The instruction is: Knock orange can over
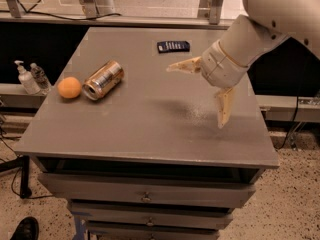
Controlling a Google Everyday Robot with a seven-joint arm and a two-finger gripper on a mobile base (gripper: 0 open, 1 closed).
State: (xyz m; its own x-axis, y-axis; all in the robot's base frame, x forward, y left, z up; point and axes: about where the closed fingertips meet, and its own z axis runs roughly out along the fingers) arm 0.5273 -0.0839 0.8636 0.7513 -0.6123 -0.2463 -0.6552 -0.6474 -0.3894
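The orange can [103,79] lies on its side on the left part of the grey table [145,129], its silver top facing the front left. A round orange fruit [69,87] rests just left of it, close to or touching the can. My gripper [196,95] hangs over the right half of the table, well to the right of the can and above the surface. Its two tan fingers [224,107] are spread wide apart and hold nothing.
A dark blue flat packet [173,46] lies at the back of the table. Two small bottles [30,77] stand on a ledge off the table's left edge. Drawers sit below the table front. A shoe [25,229] shows on the floor at the lower left.
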